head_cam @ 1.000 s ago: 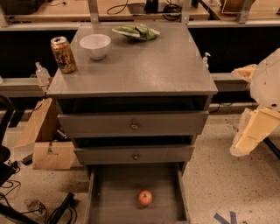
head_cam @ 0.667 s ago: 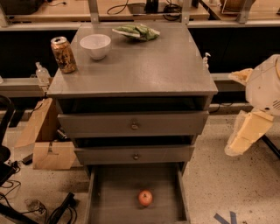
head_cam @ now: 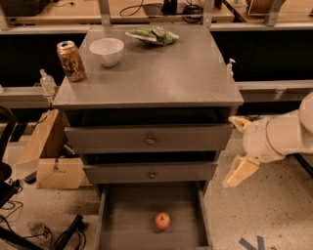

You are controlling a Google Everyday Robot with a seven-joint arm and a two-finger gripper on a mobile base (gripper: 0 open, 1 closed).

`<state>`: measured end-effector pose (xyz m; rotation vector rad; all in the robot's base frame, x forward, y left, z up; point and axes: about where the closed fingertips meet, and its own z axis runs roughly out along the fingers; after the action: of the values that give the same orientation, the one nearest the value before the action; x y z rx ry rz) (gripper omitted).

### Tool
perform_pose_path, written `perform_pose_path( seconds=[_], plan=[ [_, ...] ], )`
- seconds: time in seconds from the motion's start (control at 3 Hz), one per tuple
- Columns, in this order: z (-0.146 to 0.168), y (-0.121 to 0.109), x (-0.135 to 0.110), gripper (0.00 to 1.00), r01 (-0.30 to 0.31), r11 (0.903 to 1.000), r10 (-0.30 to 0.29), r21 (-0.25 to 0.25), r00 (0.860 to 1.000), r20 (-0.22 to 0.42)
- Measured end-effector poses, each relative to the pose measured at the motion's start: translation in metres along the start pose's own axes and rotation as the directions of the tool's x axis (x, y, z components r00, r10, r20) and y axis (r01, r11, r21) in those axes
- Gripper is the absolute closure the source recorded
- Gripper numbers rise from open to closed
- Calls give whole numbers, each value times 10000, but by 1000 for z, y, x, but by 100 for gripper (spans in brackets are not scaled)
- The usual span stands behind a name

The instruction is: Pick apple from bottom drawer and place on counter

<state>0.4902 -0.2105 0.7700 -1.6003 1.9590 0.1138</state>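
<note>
The apple [head_cam: 163,220] is small and red-orange and lies on the floor of the bottom drawer [head_cam: 117,219], a wide grey tray pulled out below the two knobbed drawer fronts. The counter [head_cam: 161,68] is the flat grey top of the cabinet. My gripper [head_cam: 236,149] is at the right side of the cabinet, level with the upper drawers, above and to the right of the apple. Its two cream fingers [head_cam: 240,172] are spread apart and hold nothing.
On the counter stand a white bowl [head_cam: 106,51], a brown can [head_cam: 71,60] and a green packet [head_cam: 153,35]. Cardboard boxes [head_cam: 49,161] and cables lie on the floor at the left. A wooden bench [head_cam: 73,10] runs behind the cabinet.
My arm and gripper have moved left, closer to the right side of the cabinet. The apple and the drawer have not moved.
</note>
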Motion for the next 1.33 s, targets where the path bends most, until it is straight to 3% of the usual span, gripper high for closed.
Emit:
perform_pose_path(
  seconds=[0.33,0.67,1.33],
  plan=[
    [51,-19,28,0,140,9963,-227,842,9943,1041],
    [86,-20,63,0,-308,9936,151,1088,9897,1421],
    [114,-8,70,0,-470,9965,351,688,9857,1651]
  ],
)
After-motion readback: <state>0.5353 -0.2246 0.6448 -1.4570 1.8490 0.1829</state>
